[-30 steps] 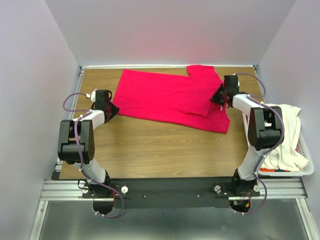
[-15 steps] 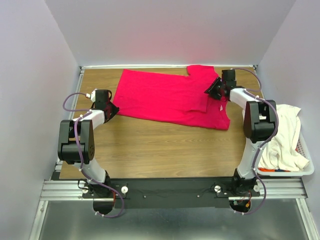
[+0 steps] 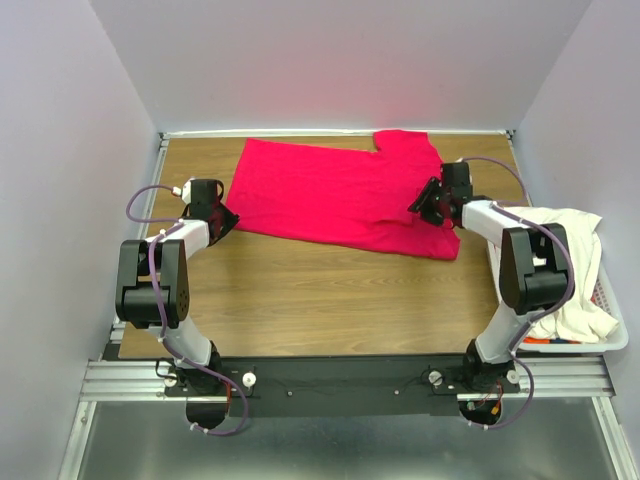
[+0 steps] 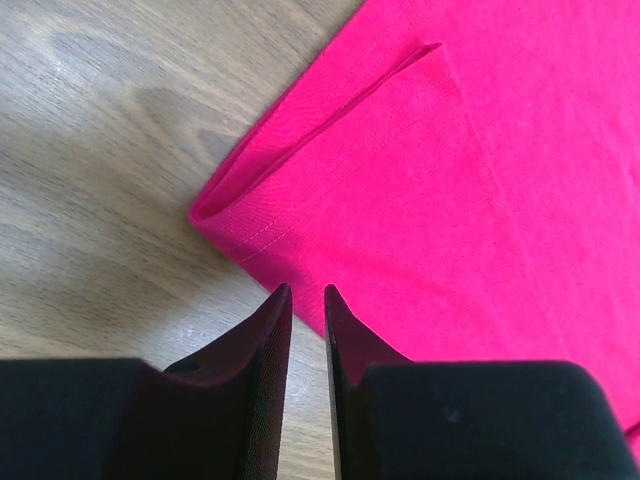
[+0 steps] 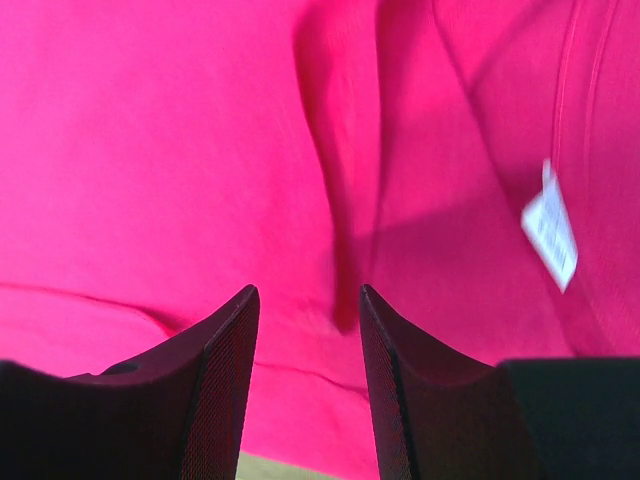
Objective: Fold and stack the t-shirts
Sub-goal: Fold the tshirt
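The crimson-red t-shirt (image 3: 330,195) lies spread flat across the far half of the table, its right part folded over itself. The cream-white t-shirt (image 3: 570,265) hangs crumpled over the laundry basket at the right. My right gripper (image 3: 426,201) hovers over the red shirt's right side, open, with only red cloth (image 5: 200,150) below its fingers (image 5: 307,292). A white label (image 5: 550,238) shows on the cloth. My left gripper (image 3: 222,221) sits at the shirt's left hem corner (image 4: 215,212), its jaws (image 4: 307,292) a narrow gap apart with nothing between them.
The white slatted laundry basket (image 3: 612,338) stands off the table's right edge, beside the right arm. Bare wooden table (image 3: 320,300) stretches between the shirt and the arm bases. Walls close in the left, right and far sides.
My right gripper has opened and let go of the red shirt's folded part, then drawn back toward the near side. The left gripper has not moved.
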Available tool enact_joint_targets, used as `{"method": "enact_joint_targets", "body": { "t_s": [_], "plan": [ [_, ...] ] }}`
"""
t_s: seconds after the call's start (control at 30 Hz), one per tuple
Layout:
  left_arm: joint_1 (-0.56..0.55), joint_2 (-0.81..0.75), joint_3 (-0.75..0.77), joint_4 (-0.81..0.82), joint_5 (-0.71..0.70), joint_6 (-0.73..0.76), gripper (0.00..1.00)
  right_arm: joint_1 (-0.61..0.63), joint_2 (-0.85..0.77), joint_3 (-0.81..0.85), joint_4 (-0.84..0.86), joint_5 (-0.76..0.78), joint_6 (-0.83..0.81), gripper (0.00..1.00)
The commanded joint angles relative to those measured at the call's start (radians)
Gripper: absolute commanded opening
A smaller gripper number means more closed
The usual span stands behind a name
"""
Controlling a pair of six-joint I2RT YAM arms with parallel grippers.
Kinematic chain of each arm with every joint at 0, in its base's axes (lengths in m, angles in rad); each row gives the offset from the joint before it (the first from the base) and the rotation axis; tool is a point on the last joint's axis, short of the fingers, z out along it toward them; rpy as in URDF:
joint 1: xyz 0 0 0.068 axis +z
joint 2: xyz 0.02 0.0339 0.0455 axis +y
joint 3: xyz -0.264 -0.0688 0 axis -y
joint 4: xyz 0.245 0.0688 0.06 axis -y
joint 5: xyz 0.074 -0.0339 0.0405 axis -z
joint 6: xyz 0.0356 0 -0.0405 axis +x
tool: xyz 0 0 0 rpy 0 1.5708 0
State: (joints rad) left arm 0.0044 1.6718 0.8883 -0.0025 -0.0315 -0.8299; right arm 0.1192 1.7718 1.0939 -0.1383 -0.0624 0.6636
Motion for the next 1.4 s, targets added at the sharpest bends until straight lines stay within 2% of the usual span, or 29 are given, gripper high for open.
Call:
{"method": "enact_joint_targets", "body": {
  "t_s": [0.0, 0.5, 1.37],
  "plan": [
    [-0.001, -0.043, 0.020, -0.002, 0.015, 0.020, 0.27, 0.023, -0.029, -0.074, 0.019, 0.058, -0.018, 0.52],
    [-0.001, -0.135, 0.086, -0.025, 0.123, 0.072, 0.27, 0.048, 0.002, -0.066, 0.025, 0.104, -0.002, 0.52],
    [-0.001, -0.291, 0.179, -0.157, 0.170, 0.357, 0.28, 0.057, -0.057, -0.124, 0.023, 0.162, -0.019, 0.52]
  ]
}}
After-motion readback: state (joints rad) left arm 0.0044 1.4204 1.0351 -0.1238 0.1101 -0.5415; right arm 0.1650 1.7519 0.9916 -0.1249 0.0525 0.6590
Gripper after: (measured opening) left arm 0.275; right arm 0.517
